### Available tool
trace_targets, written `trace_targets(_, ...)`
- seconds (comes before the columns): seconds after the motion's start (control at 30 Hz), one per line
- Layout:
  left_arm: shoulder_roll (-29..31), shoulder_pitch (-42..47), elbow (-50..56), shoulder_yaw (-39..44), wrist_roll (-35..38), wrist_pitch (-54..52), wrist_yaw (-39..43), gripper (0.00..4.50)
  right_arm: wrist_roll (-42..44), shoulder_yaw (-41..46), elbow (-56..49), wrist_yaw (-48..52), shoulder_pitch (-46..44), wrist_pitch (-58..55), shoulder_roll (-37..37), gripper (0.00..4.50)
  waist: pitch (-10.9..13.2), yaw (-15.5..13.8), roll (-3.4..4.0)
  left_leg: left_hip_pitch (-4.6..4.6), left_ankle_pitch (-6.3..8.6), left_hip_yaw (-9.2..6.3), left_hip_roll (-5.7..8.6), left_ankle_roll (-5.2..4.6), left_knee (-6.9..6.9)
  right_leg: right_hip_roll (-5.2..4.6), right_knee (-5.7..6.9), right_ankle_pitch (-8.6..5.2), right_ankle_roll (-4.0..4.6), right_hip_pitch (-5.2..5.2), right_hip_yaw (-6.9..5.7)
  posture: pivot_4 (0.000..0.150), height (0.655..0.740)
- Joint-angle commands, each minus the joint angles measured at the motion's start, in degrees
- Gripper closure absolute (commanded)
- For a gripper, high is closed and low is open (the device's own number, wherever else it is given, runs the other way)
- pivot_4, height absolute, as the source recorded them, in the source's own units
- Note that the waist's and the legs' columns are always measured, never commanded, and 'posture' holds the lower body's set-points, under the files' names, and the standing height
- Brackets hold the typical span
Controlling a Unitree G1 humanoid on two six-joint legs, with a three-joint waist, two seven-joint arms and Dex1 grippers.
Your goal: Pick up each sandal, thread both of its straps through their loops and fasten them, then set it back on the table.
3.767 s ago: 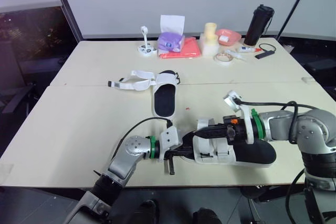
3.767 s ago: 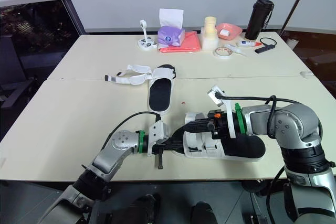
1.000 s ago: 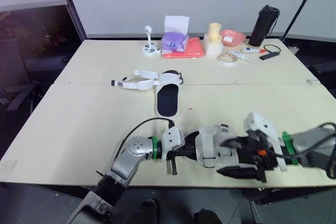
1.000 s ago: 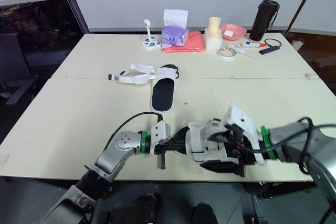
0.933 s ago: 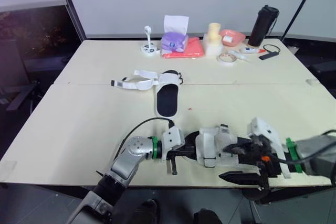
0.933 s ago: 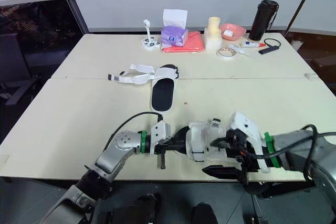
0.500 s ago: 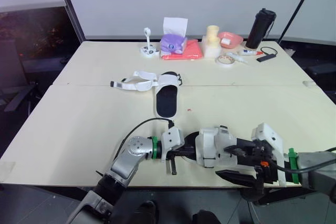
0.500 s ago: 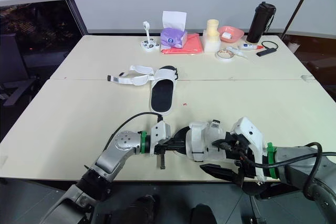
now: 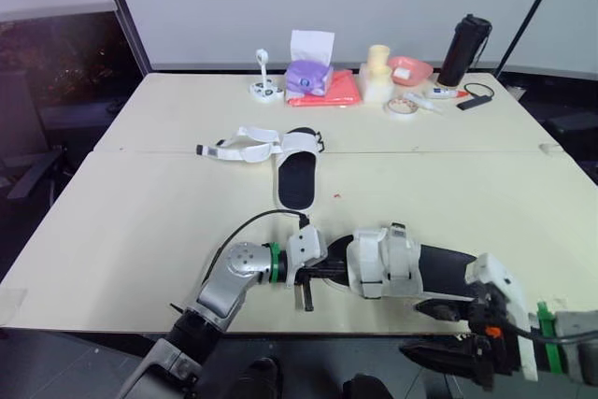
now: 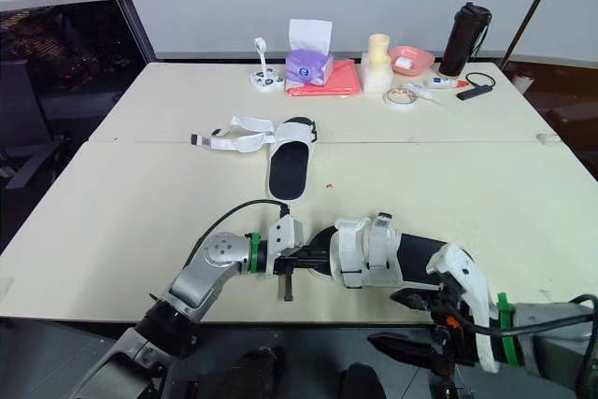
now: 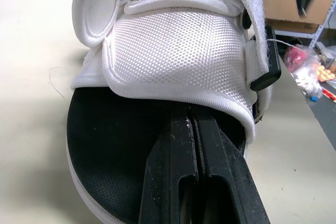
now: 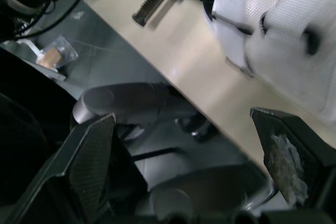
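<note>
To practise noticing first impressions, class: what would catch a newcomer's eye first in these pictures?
A white mesh sandal with a black sole lies at the near edge of the cream table, the left gripper shut over its insole. The right gripper hangs open by that edge. A second, matching sandal lies mid-table, straps splayed unfastened.

Left end effector [image 11: 192,116] closed tight; right end effector [image 9: 411,328] splayed wide, arm low.

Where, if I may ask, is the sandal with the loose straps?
In the left eye view, the loose-strapped sandal lies mid-table, slightly left, beyond the other sandal at the near edge.
</note>
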State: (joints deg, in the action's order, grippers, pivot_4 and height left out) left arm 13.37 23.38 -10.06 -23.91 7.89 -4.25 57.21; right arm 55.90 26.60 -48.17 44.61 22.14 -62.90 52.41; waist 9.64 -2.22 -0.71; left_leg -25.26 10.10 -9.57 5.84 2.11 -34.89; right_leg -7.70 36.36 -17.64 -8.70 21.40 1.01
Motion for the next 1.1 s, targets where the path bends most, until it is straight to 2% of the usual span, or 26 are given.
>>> trace_targets(0.03,0.9,-0.6,-2.5,-1.0,-2.1,-1.1,0.0,4.50,-5.6,-6.0,1.3,-0.9,-0.6,5.9,-1.4,0.05,0.0,0.0,0.08,0.00,0.01,0.00,0.00,0.01,0.00,-0.01,-0.01,0.00,0.00,0.00,0.01,0.150,0.7400)
trace_targets(0.2,1.2,-0.8,-2.3,-1.1,-2.2,-1.0,0.2,4.50,-10.7,-11.8,6.5,0.0,-4.5,11.1,-1.9,0.05,-0.1,0.0,0.09,-0.01,0.00,0.00,0.02,0.00,0.01,-0.01,-0.06,0.01,0.00,0.00,0.01,0.150,0.7400)
trace_targets(0.63,1.5,-1.6,-1.5,-1.1,-2.1,-1.3,0.0,4.50,-10.9,-20.3,8.2,3.0,-13.9,11.8,-1.6,0.05,-0.1,0.0,0.10,0.00,-0.07,-0.02,0.01,-0.12,0.03,0.02,-0.06,0.03,-0.04,0.01,0.01,0.150,0.7400)
trace_targets(1.0,1.6,-1.9,-0.7,-1.0,-2.1,-1.8,-0.4,4.50,-14.5,-28.2,15.1,3.1,-20.1,12.8,-4.0,0.05,-0.1,0.1,0.11,0.01,-0.08,-0.03,0.01,-0.12,0.07,0.03,-0.06,0.03,-0.04,0.03,0.01,0.150,0.7400)
trace_targets(1.1,1.6,-2.0,-0.5,-1.0,-2.1,-1.9,-0.5,4.50,-15.3,-28.6,16.2,3.0,-20.8,12.9,-4.4,0.88,-0.1,0.1,0.11,0.02,-0.07,-0.03,0.00,-0.12,0.06,0.04,-0.06,0.05,-0.02,0.02,0.01,0.150,0.7400)
